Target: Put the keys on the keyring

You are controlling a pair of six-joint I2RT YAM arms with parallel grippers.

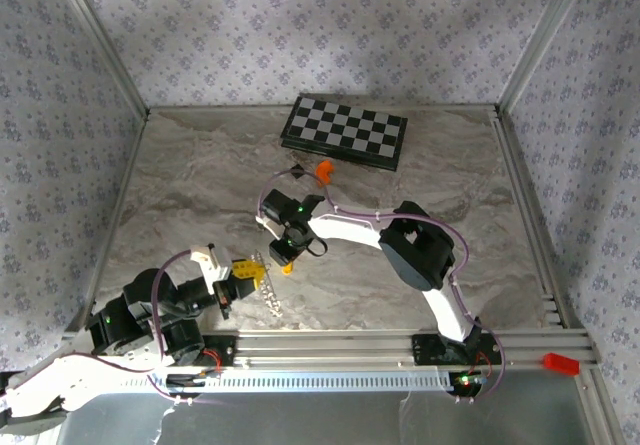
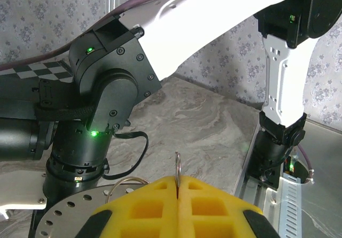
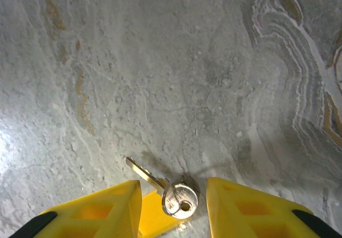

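Patience is what this pick-up wants, from where I'm standing. The right tool (image 3: 173, 192) hangs low over the worktop (image 3: 160, 61) with its yellow fingers (image 3: 107, 211) apart. The key (image 3: 179, 200) lies flat between them, its round silver head nearest the tool's palm and its thin brassy blade slanting away ahead, toward one finger. A flat yellow piece (image 3: 155, 216) shows under the head; I can't tell whether it is joined to the key. Neither finger seems to touch anything yet.

Near that tool, off to its side, the left tool (image 2: 177, 187) has its pads pressed together on the keyring (image 2: 178, 166). A thin edge of the ring stands up out of the seam just past the fingertips.

To do this well, I'd say the right tool should settle until its fingertips graze the stone, then close slowly on the head rather than the blade. The head sits closer to the finger away from the blade's tip, so a small shift that way to centre it would save the key from being shoved and spun. A flat key on a hard, smooth surface will likely skate or tip up under a squeeze — a gentle close matters. Gripping the head with the hole and blade left clear ahead of the fingers should make threading onto the ring easier.
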